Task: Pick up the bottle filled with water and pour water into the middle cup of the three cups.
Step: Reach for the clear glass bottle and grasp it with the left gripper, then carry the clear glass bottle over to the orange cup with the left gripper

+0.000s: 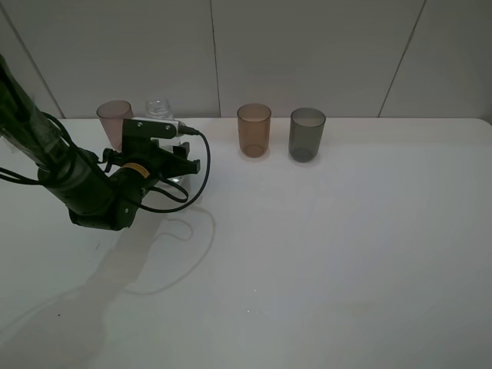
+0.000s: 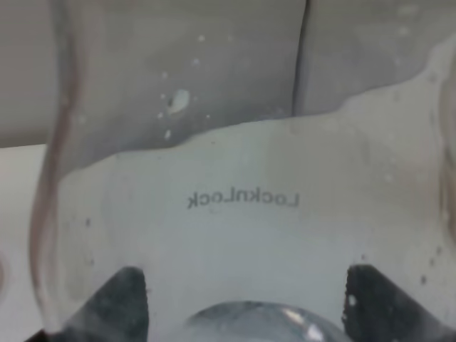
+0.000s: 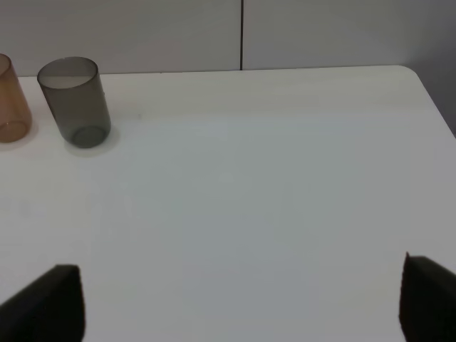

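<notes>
Grasp step: left claw (image 1: 171, 163) clenched on small clear uncapped bottle (image 1: 159, 108) by far edge of worktop (image 1: 346, 254); next, presumably, steady upright lift toward translucent amber-orange plastic tumbler (image 1: 254, 129).

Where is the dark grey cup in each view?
Exterior high: the dark grey cup is rightmost in the row at the back.
Left wrist: not in it; the bottle fills it.
Right wrist: the dark grey cup stands beside the amber cup.
Shared landmark: the amber cup.
</notes>
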Controlling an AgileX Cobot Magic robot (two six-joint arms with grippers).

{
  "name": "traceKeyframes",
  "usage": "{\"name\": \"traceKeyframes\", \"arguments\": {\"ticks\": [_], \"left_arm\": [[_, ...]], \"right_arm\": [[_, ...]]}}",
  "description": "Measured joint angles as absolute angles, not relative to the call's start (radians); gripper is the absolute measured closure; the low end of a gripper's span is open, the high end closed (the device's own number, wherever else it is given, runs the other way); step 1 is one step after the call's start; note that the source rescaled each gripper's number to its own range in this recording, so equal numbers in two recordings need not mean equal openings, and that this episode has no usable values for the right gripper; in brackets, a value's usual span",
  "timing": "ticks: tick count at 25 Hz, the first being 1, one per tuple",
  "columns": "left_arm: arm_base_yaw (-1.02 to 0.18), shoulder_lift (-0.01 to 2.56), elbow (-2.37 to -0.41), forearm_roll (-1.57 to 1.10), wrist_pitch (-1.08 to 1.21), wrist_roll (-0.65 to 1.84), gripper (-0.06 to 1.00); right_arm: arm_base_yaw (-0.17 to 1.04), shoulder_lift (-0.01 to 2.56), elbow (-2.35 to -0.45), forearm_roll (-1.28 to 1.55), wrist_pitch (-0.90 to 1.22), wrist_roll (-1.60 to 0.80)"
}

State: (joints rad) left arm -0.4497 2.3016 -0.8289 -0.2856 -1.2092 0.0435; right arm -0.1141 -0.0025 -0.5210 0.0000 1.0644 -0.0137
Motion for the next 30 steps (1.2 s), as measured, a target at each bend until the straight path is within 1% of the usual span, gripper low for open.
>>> {"name": "traceKeyframes", "arguments": {"ticks": [13, 17, 20, 26, 30], "left_arm": [[-0.450, 2.302, -0.829, -0.286, -1.209, 0.044, 0.93], [-0.450, 2.255, -0.827, -0.306, -1.168, 0.080, 0.93], [-0.450, 2.161, -0.826, -0.322, -1.077, 0.187, 0.93], [-0.450, 2.001, -0.828, -0.327, -0.815, 0.474, 0.93], [-0.450, 1.922, -0.871, -0.389, -0.550, 0.636, 0.93]], "right_arm": [[-0.114, -0.002, -0.521, 0.000, 1.064, -0.014], [-0.114, -0.002, -0.521, 0.000, 1.064, -0.014], [-0.114, -0.002, -0.521, 0.000, 1.064, -0.014], [-0.114, -0.002, -0.521, 0.000, 1.064, -0.014], [-0.114, -0.002, -0.521, 0.000, 1.064, -0.014]]}}
